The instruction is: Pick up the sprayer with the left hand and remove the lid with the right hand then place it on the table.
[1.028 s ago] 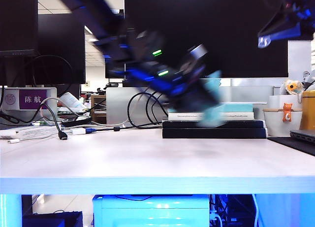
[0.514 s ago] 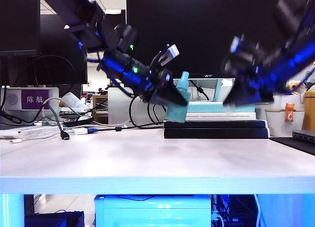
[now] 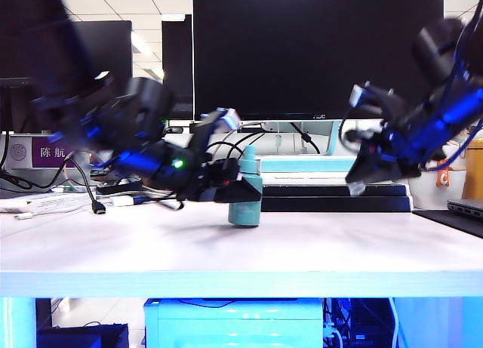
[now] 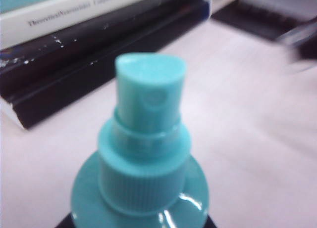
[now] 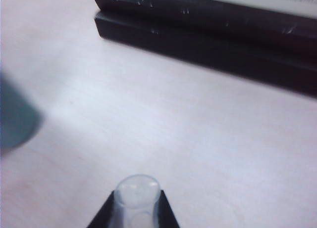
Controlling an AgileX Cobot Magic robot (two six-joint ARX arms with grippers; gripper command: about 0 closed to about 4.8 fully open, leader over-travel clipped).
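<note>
The teal sprayer [image 3: 245, 202] stands upright with its base down at the white table [image 3: 226, 250], left of centre in the exterior view. My left gripper [image 3: 235, 191] reaches in from the left and is opening around its body. In the left wrist view the bare spray head [image 4: 150, 84] shows no cap, and my left gripper [image 4: 138, 224] is around the bottle's body. My right gripper [image 3: 361, 179] hangs above the table to the right, in front of the books, shut on the clear lid [image 5: 136, 192]. The right gripper [image 5: 134, 214] shows only as two black tips.
A stack of dark and teal books [image 3: 332, 191] lies behind both grippers, under a big black monitor [image 3: 317, 53]. Cables and a plug [image 3: 94, 204] lie at the back left. A white cup [image 3: 430, 186] and a laptop corner [image 3: 464, 207] sit at the far right.
My left arm has swung down, bringing the sprayer from above book height to the table top. My right gripper came down from the upper right with the lid and now hovers low.
</note>
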